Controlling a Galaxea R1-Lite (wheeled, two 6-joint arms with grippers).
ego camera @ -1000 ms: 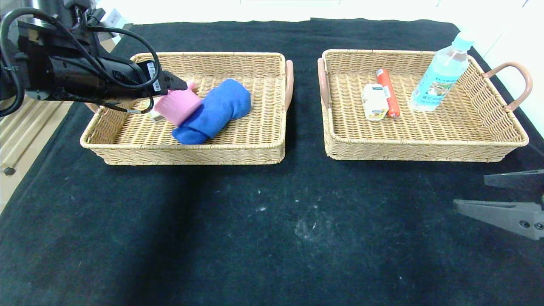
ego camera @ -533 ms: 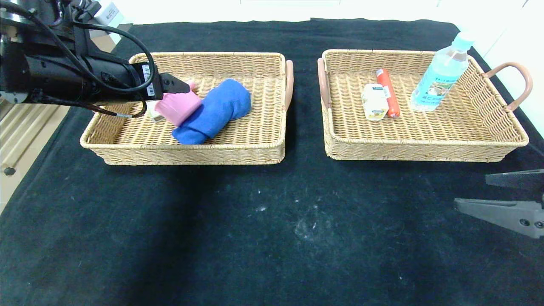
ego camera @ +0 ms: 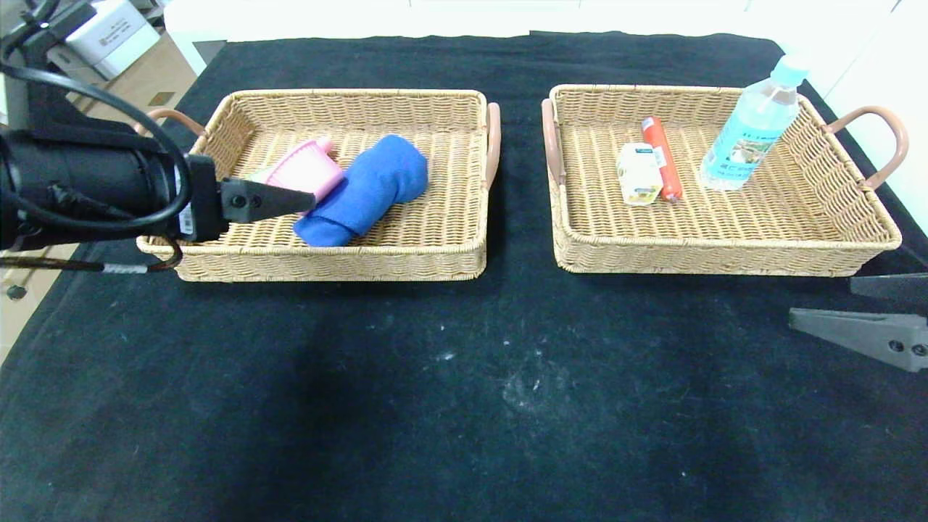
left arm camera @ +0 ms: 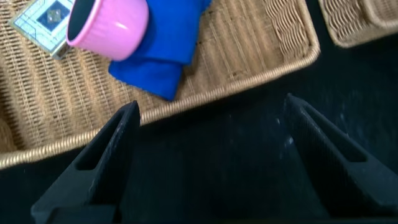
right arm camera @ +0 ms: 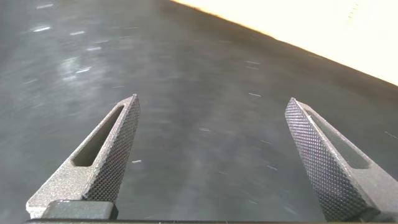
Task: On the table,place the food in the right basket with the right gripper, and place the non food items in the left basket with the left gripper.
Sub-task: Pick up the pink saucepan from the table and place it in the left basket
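Observation:
The left basket (ego camera: 217,257) holds a pink cup (ego camera: 308,170) on its side, a rolled blue cloth (ego camera: 366,188) and a small patterned box (left arm camera: 43,25). In the right basket (ego camera: 725,257) lie a red sausage (ego camera: 661,156) and a small white carton (ego camera: 638,174), and a water bottle (ego camera: 754,123) stands upright. My left gripper (ego camera: 304,197) is open and empty above that basket's front left corner; in the left wrist view (left arm camera: 211,118) the cup and cloth sit beyond its fingers. My right gripper (ego camera: 870,304) is open and empty at the table's right edge.
Black cloth (ego camera: 464,377) covers the table in front of both baskets. Each basket has looped handles (ego camera: 888,138) at its sides. A white box moves with my left arm at the far left.
My left gripper let go of the pink cup, opened wide and drew back toward the basket's front left corner. The cup now lies in the basket against the blue cloth. The right arm shifted slightly.

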